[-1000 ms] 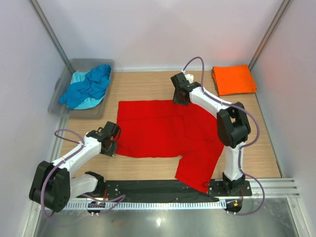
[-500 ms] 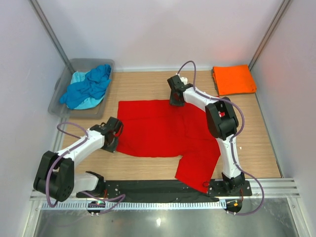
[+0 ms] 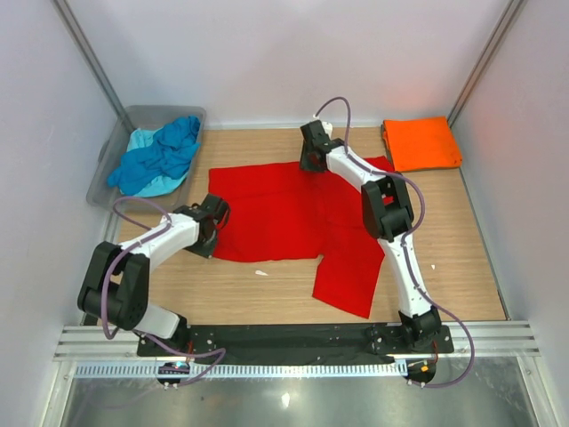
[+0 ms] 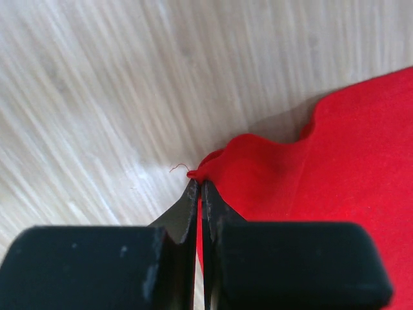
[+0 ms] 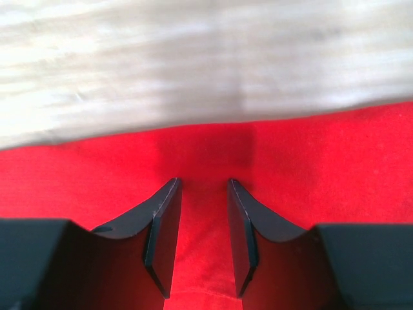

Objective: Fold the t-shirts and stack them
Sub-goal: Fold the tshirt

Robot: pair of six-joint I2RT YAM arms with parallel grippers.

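A bright red t-shirt lies spread on the wooden table, one part hanging toward the near edge. My left gripper is shut on its left edge; the left wrist view shows the closed gripper pinching a red corner of the shirt. My right gripper is at the shirt's far edge; in the right wrist view the gripper is open over the red cloth. A folded orange t-shirt lies at the far right. A blue t-shirt and a pale turquoise one lie crumpled in the tub.
The grey translucent tub stands at the far left by the wall. A small white scrap lies on the wood near the shirt's near edge. Walls close in on three sides; a black strip and metal rail run along the near edge.
Both grippers have moved away from the bases, and the red shirt has slid with them toward the far wall. Its hanging part has come off the black strip onto the wood.
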